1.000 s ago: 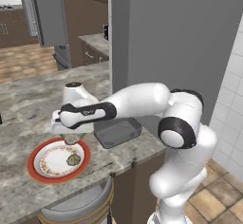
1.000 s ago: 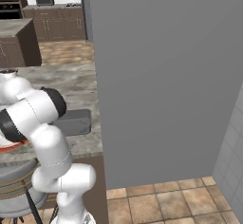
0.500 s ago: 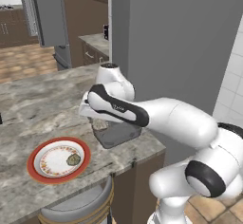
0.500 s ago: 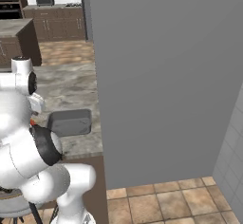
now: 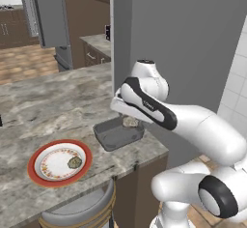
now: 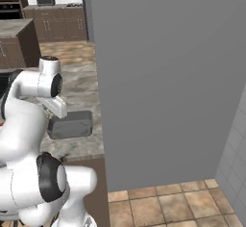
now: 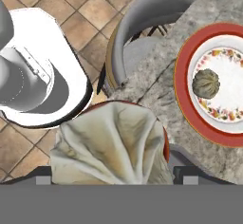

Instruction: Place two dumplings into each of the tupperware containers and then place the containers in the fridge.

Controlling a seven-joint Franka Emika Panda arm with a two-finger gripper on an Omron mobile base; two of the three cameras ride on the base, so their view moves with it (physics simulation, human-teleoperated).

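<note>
**Dumpling in the claw, container right below it**

The gripper was closed on a dumpling; its jaws stood wide, because this pale, folded lump filled the whole gap between the two dark finger tips. In the left base view we saw the same dumpling at the far end of the hand, low over the tupperware container, whose centre lay at about 7 o'clock from it and very near. We could not tell whether the dumpling already touched the tray floor. The long axis of the container went roughly from 8 to 2 o'clock in that view, so we judged that a drop there would fall inside its far-right part.

A second dumpling lay on the red-rimmed plate, at about 2 o'clock from the gripper in the hand view. On the counter that plate stood at 8 o'clock from the container, well apart. The fridge rose just beside the container, at 3 o'clock in the right base view
</note>
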